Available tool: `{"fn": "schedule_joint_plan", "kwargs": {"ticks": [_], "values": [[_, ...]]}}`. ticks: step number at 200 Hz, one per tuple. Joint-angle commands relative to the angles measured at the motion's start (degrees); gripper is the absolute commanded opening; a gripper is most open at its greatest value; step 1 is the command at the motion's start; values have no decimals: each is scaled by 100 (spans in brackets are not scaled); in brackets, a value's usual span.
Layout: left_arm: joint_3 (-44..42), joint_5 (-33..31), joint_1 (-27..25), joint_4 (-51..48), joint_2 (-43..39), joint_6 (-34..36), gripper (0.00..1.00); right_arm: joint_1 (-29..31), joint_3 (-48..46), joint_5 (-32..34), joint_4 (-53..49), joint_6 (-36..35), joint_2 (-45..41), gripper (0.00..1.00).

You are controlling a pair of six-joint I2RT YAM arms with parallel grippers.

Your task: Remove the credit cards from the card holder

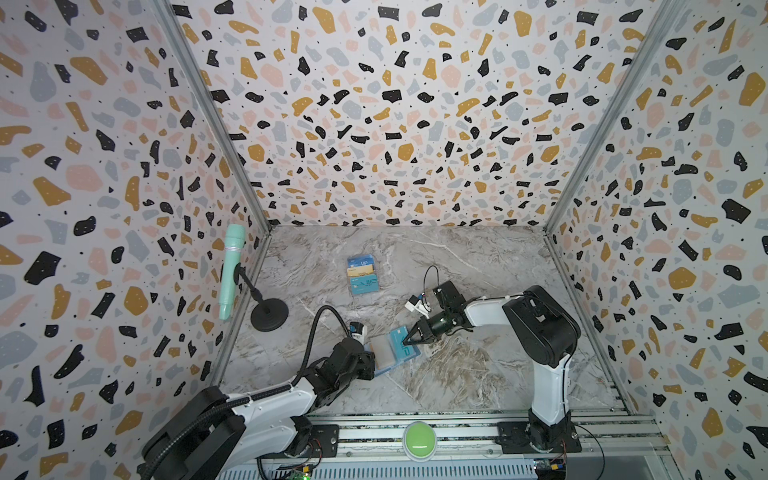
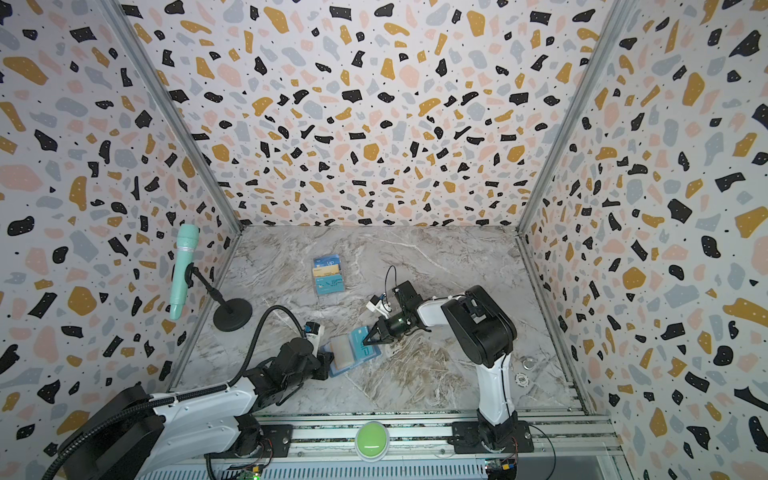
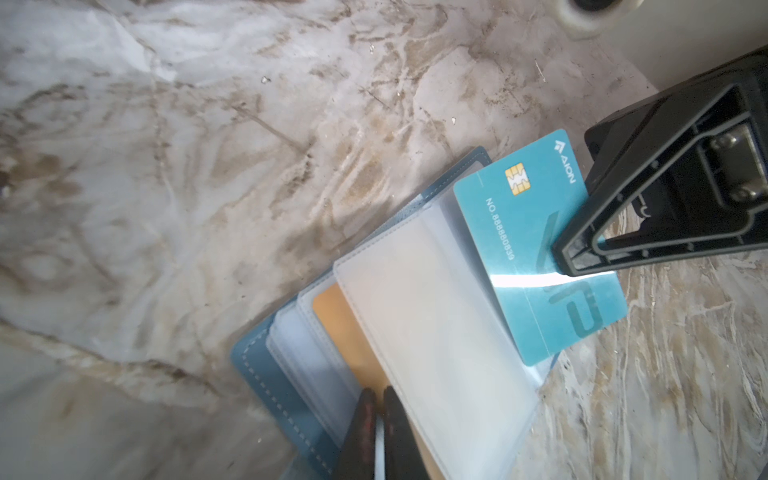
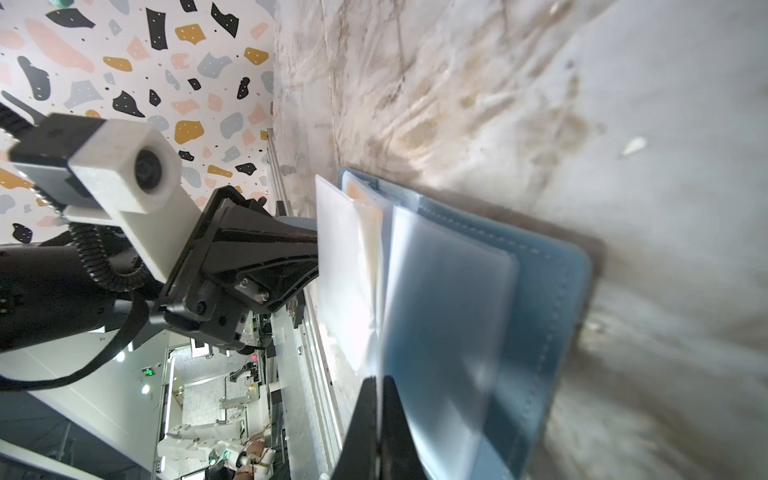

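Shows card holder (image 1: pixel 384 355) open flat on marble table (image 1: pixel 478 374), front middle, between both arms. Has left gripper (image 3: pixel 379 395) with jaws clamped on holder's clear sleeves (image 3: pixel 424 332). Has right gripper (image 1: pixel 405 341) with jaws tight together on teal card (image 3: pixel 519 232), partly out of its sleeve, jutting past holder's edge. Shows gold card (image 3: pixel 336 316) tucked in another sleeve. Shows clear rack (image 1: pixel 363 276) of cards farther back, well apart.

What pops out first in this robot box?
The speckled walls all around, then a mint-green microphone on a stand at the left. Near the front of the marble table, the left gripper pinches the blue card holder while the right gripper pinches a teal card sticking out of it.
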Motion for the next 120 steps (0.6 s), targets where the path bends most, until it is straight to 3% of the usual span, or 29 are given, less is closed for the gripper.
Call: {"fn": "schedule_joint_plan", "kwargs": {"ticks": [1, 87, 120], "values": [[-31, -11, -15, -515, 142, 60, 11, -46, 183, 205, -619, -458, -321, 1], [86, -417, -15, -958, -442, -73, 16, -63, 530, 1359, -2005, -1344, -881, 0], [321, -650, -11, -1500, -922, 7, 24, -57, 626, 1897, -2448, -1622, -1159, 0]]}}
